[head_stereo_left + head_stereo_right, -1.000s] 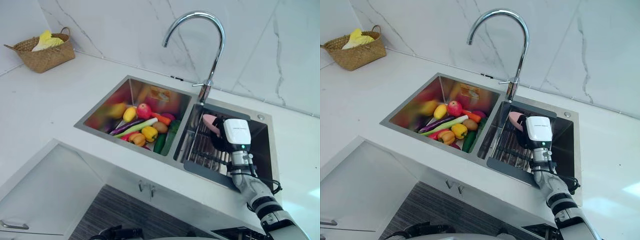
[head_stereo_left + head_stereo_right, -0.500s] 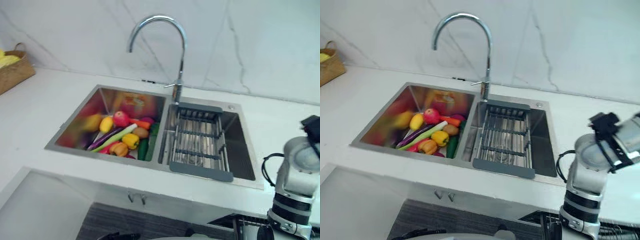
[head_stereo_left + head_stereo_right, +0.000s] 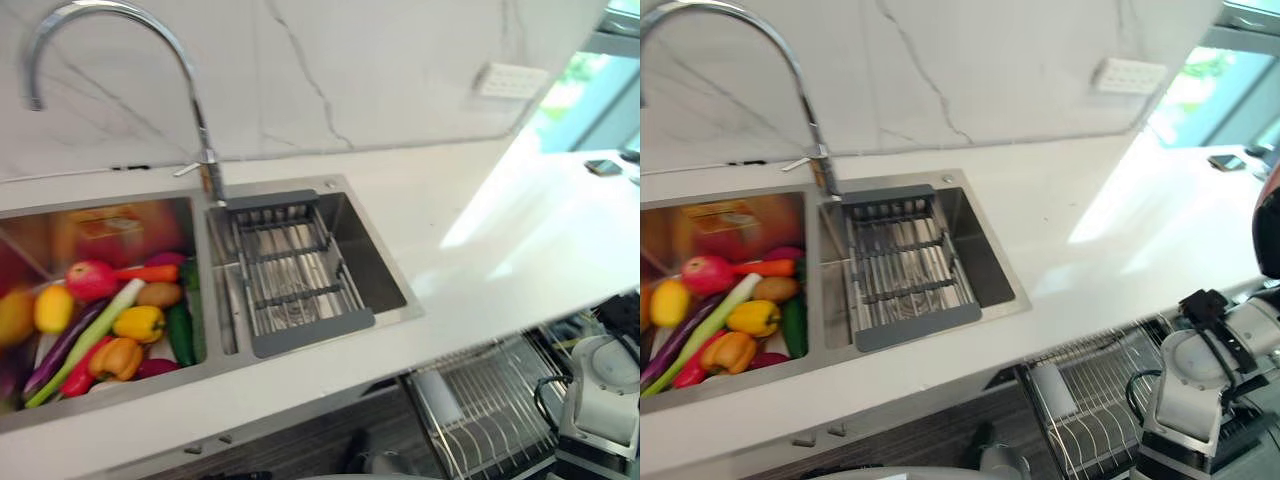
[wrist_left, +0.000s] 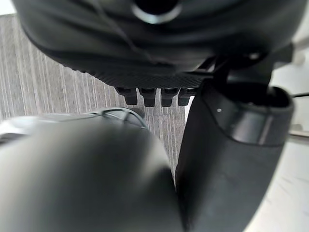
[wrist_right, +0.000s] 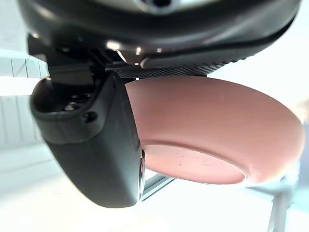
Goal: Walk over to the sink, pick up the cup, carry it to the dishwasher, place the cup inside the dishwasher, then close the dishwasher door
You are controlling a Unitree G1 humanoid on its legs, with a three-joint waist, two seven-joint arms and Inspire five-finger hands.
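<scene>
One pink cup (image 5: 203, 140) sits pinched between thumb and curled fingers of the right hand (image 5: 91, 145); fingers of the left hand (image 4: 231, 145) hang loose.

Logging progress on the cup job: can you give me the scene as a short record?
cup: pink, gripped by right hand
sink: vegetables in left basin, drainer in right basin
dishwasher rack: showing below the counter, right of sink
stage: cup not yet in dishwasher
</scene>
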